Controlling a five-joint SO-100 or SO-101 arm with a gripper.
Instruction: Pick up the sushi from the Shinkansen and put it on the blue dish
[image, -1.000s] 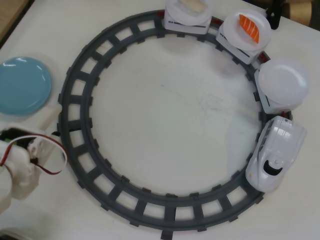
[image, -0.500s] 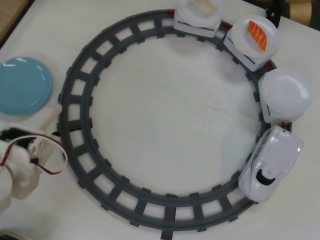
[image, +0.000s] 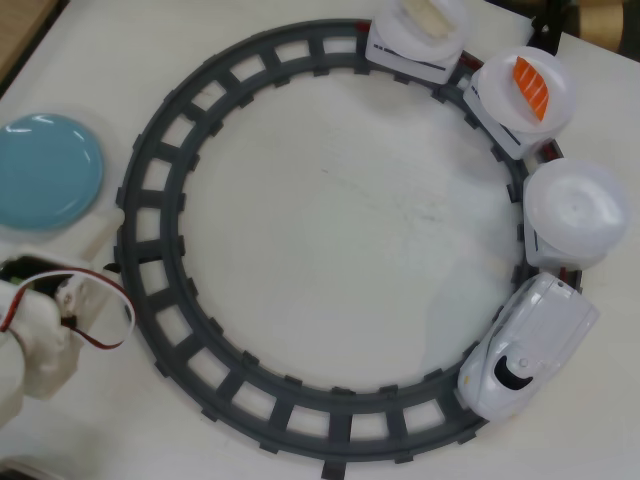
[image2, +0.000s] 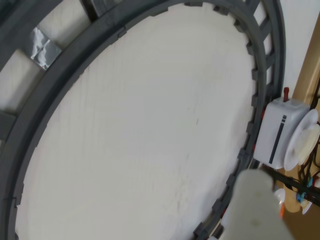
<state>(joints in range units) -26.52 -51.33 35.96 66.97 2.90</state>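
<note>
In the overhead view the white Shinkansen (image: 525, 345) rides the grey track at the lower right, nose pointing down-left. Behind it come three cars topped by white plates. The orange striped sushi (image: 532, 88) lies on the middle car's plate at the upper right. The blue dish (image: 45, 170) sits empty at the left edge, outside the ring. My gripper (image: 98, 243) rests at the lower left beside the track, far from the train. Only one pale finger (image2: 257, 210) shows in the wrist view, so its state is unclear. A train car (image2: 280, 135) shows at the right of that view.
The grey circular track (image: 150, 180) fills most of the white table. A beige sushi piece (image: 428, 15) rides the last car at the top. An empty white plate (image: 575, 210) sits on the car behind the nose. Red and black wires (image: 105, 315) loop off the arm.
The train has run clockwise along the track: the nose slid down and left, the cars followed to the right and down. The arm and blue dish stayed still.
</note>
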